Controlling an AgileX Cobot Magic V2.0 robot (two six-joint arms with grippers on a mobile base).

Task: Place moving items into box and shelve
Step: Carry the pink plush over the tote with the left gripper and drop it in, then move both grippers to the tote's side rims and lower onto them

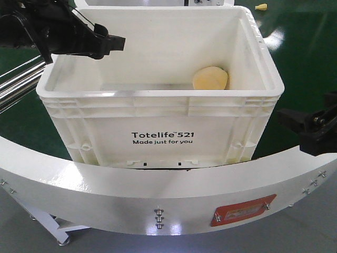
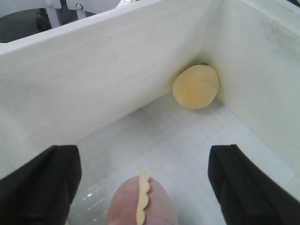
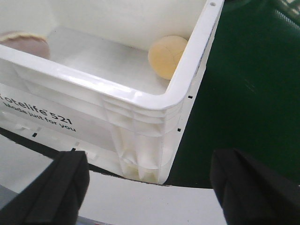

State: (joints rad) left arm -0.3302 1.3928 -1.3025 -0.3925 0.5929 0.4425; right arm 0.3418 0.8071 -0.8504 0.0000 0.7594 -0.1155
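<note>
The box, a white tote printed "Totelife 521", stands in the middle. A pale yellow-orange item rests in its right inner corner, also visible in the right wrist view. A brownish-pink item with a scalloped yellow strip lies on the box floor, and its edge shows at the far left. My left gripper hangs open over the box's left side, its jaws wide apart above the pink item. My right gripper is open outside the box, low by its near right corner.
A curved white rail with an orange label runs in front of the box. Green belt surface lies to the right and behind. A small yellow piece sits on it at the far back.
</note>
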